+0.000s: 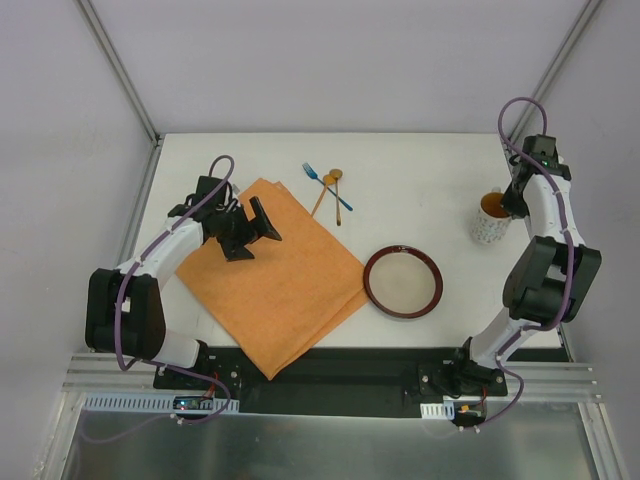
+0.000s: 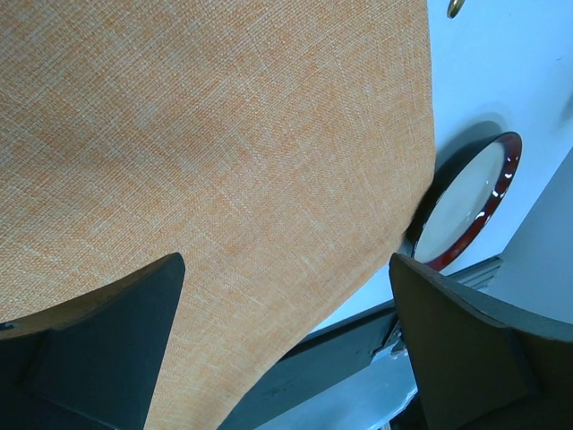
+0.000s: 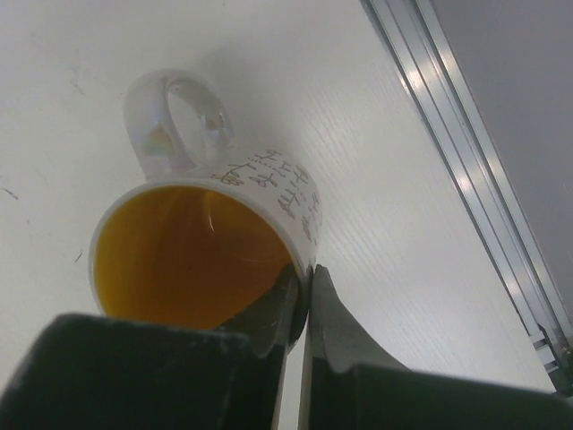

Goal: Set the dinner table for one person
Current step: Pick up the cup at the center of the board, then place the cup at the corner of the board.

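Now the right gripper (image 3: 303, 288) is clenched on the mug (image 3: 192, 246), one finger inside the rim and one outside, pinching the wall roughly a quarter turn round from the handle. The mug is at the right side of the table (image 1: 420, 160), well apart from the mat (image 1: 270, 275) and the plate (image 1: 403, 281). Whether its base touches the tabletop I cannot tell. The left gripper (image 1: 253, 234) hangs over the mat's far half, jaws spread wide with nothing between them.

The step in hand looks like carrying the mug to the place setting. A rim pinch is a thin hold (only the wall's thickness sits between the pads), so the mug will want to swing about that line. Lifting straight up, travelling slowly and keeping the wrist level should stop it tipping. A sensible spot would be beyond the plate's far right edge, away from the fork (image 1: 320, 180) and spoons (image 1: 328, 182) that lie crossed near the mat's far corner. Set it down flat before loosening the fingers. Then draw the inner finger straight up so it does not drag the rim. The plate lies just beside the mat's right corner, not on it, so it likely needs moving too.
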`<state>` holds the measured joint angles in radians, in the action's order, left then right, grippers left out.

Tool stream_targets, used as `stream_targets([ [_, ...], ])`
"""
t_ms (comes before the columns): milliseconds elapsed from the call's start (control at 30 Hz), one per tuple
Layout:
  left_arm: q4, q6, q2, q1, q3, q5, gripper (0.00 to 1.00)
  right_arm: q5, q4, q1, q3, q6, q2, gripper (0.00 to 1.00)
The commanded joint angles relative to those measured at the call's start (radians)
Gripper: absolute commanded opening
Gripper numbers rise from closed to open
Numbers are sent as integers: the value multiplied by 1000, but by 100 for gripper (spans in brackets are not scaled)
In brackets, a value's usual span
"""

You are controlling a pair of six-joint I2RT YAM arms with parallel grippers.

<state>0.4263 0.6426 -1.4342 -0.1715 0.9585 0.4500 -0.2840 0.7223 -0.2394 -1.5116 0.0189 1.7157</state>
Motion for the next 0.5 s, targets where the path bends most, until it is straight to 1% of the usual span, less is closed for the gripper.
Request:
stream_targets([
  [0,-1,-24,29,-11,-7,32,99,14,-103,-21,2,-16,-45,1],
  [133,-1,-27,40,-11,-17,50,99,16,-138,-41,21,-43,-39,1],
  [467,11,-52,26,-11,6,79,99,25,-178,-98,45,-33,-19,1],
])
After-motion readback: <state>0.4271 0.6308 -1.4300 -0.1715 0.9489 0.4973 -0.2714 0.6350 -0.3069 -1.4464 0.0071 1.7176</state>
